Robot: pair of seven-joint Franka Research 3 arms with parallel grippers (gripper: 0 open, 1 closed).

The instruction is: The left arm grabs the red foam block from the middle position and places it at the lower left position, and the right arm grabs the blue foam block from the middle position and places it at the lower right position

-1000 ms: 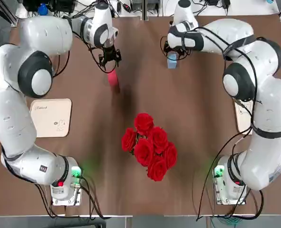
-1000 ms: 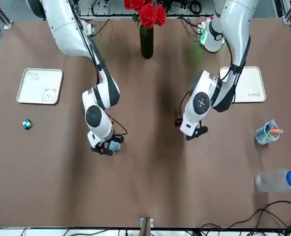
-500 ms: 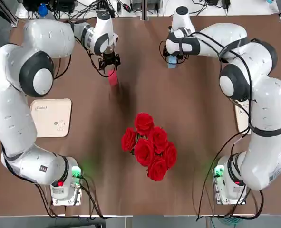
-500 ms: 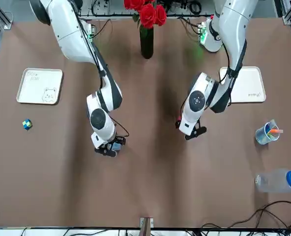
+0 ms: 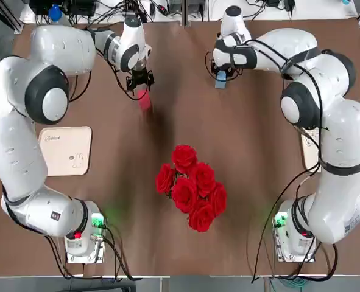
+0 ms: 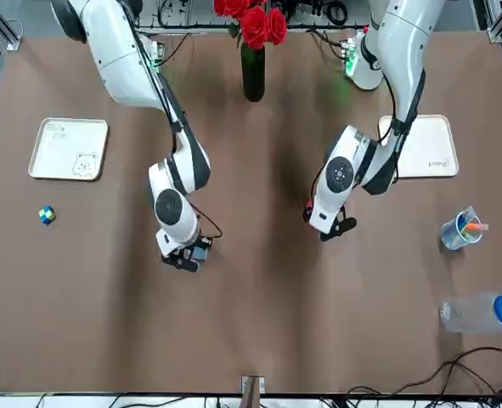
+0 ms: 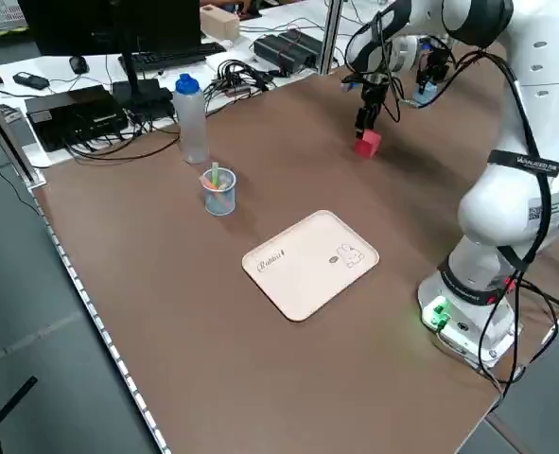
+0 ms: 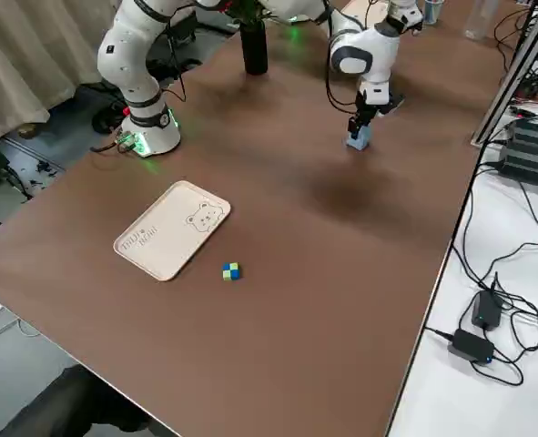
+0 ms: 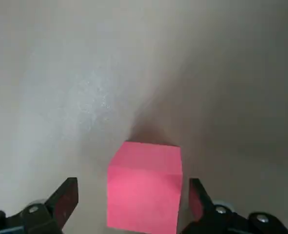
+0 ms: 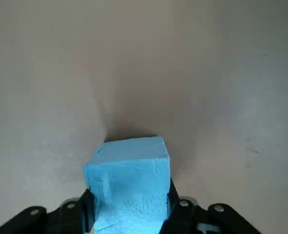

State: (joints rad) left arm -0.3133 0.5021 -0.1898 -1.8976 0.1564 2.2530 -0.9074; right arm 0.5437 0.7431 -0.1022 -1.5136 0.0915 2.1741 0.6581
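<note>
- Left gripper [image 5: 139,79], upper left of the top view, fingers apart, straddling the red block [image 5: 144,99] with gaps on both sides; block resting on the brown table [image 5: 247,158].
- Right gripper [image 5: 220,74], upper centre-right of the top view, fingers pressed against both sides of the blue block [image 10: 129,183], block touching the table.
- Cream tray [image 5: 66,150] at mid left of the top view, bare, well apart from the red block.
- Second cream tray [image 6: 70,149] at the front view's left, bare, a small multicoloured cube [image 6: 47,215] near it.
- Bunch of red roses [image 5: 192,187] in a dark vase, centre of the top view.
</note>
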